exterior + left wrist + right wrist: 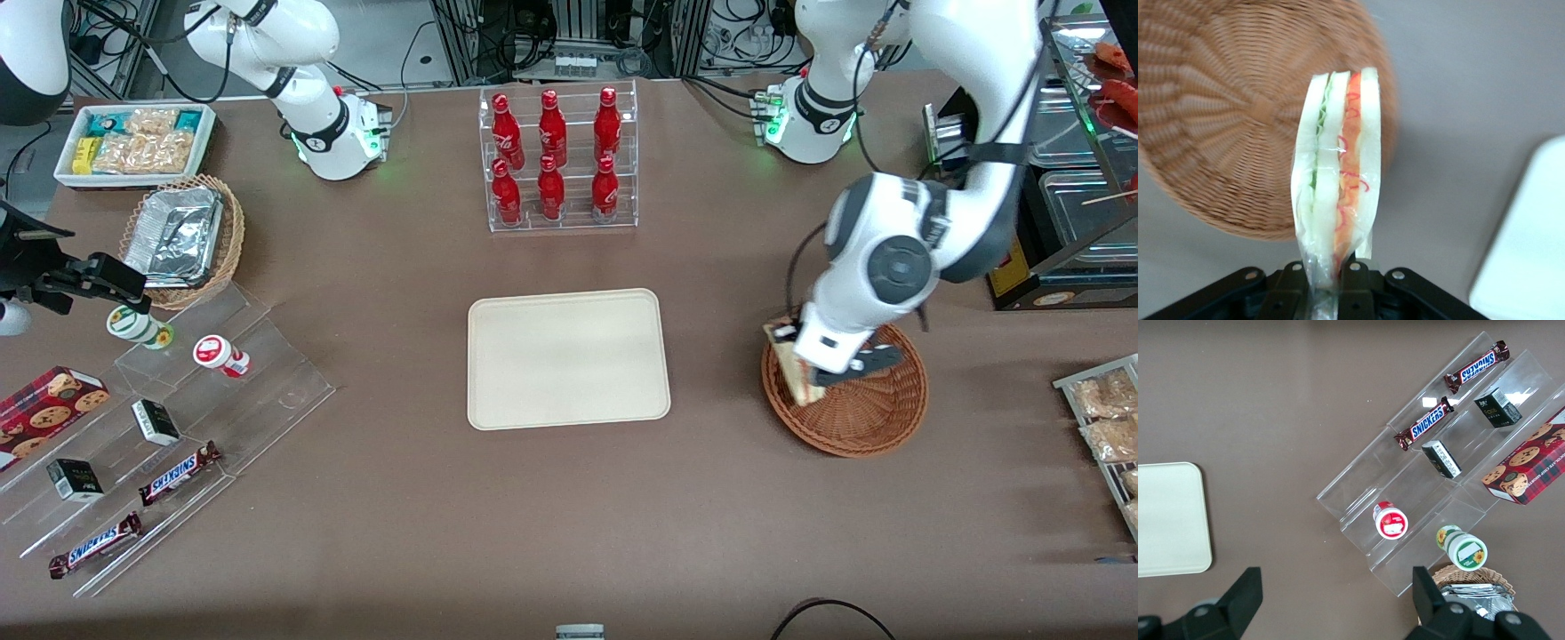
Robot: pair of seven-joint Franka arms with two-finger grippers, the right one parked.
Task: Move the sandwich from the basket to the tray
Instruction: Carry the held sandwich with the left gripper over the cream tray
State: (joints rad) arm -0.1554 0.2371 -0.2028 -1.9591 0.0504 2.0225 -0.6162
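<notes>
I judge the job about halfway done: the pick is made, the carry and the set-down are left. In the front view, the sandwich sits in the lower right of the frame, over the rim of the basket on the side facing the tray. It appears lifted clear of the weave, though I cannot be sure of that from this angle alone. The tray lies at the centre of the frame with nothing on it, well apart from the basket.

The gripper hangs over the basket, and its jaws are clamped on the sandwich. In the wrist view the sandwich stands up out of the gripper, pinched at its narrow end through the clear wrap, with the wide cut edge and its red and green layers pointing away from the fingers. The basket shows empty underneath, and a corner of the tray is already in sight.

What remains, as I see it, is to travel across the bare table to the tray, lower, and release.
</notes>
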